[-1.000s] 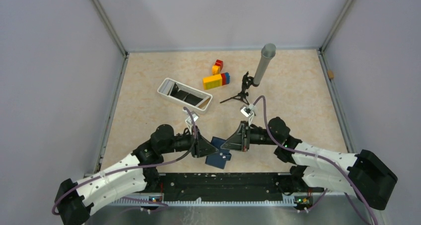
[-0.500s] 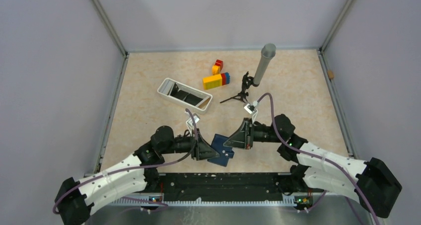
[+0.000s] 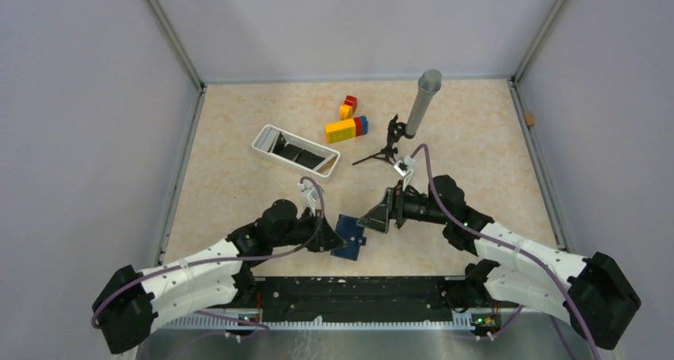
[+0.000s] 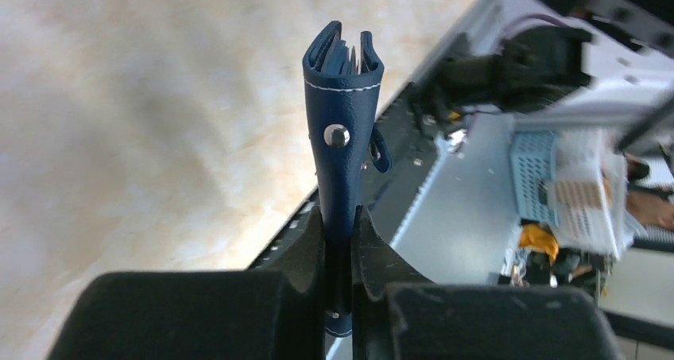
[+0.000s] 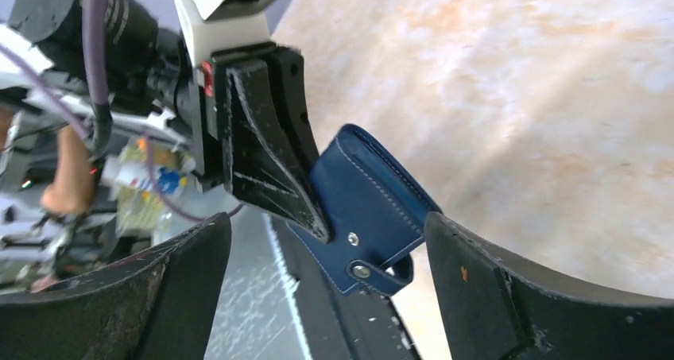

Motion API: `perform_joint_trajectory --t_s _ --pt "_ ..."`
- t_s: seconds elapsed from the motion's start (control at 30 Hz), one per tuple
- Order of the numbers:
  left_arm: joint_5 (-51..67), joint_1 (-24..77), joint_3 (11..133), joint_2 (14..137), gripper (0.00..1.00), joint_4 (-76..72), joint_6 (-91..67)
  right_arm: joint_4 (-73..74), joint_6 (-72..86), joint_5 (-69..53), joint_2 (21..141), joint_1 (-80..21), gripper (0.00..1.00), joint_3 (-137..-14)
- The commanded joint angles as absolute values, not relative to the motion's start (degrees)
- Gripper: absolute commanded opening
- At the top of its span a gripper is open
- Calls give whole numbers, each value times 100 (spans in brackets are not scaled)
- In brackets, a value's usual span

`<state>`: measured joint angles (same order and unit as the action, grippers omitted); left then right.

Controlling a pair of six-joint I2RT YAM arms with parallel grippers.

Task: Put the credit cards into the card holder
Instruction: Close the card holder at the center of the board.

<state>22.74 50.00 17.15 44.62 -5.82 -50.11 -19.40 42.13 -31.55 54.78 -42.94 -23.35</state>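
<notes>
Card holder (image 4: 342, 121) in tight left claw (image 4: 340, 221)

No writing, brand mark or number is legible anywhere, not even on the card holder (image 4: 342, 169).

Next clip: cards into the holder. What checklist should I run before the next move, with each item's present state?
1. Left gripper clamped on the card holder: ok, held off the table.
2. Right gripper open and free: ok, its jaws stand wide to either side of the holder without touching it.
3. Card holder opened for loading: not ok, it is folded.
4. A card in hand: not ok, the credit cards lie in the white tray.
5. Free pocket slot inside the holder: cannot tell, the inside is hidden.
</notes>
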Motion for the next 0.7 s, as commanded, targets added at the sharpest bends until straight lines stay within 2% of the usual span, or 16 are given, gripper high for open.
perform_joint_trajectory --t_s 0.0,0.17,0.37,0.47,0.67 --pt "1430 4983 2148 5186 0 -389 -5375 -1281 3697 -2094 5413 -4254 90 -2575" --pt "933 5045 2295 6273 0 -758 -6139 -1741 4736 -896 5174 -4254 88 -1958" --pt "419 5354 3042 7012 0 -39 -6142 -681 5680 -705 5346 -4320 58 -1811" --pt "370 5370 3185 7254 0 277 -6111 -1124 5984 -791 5537 -4527 50 -1594" --pt "242 5401 3439 7484 0 651 -6031 -506 5617 -326 6408 -5059 48 -2471"
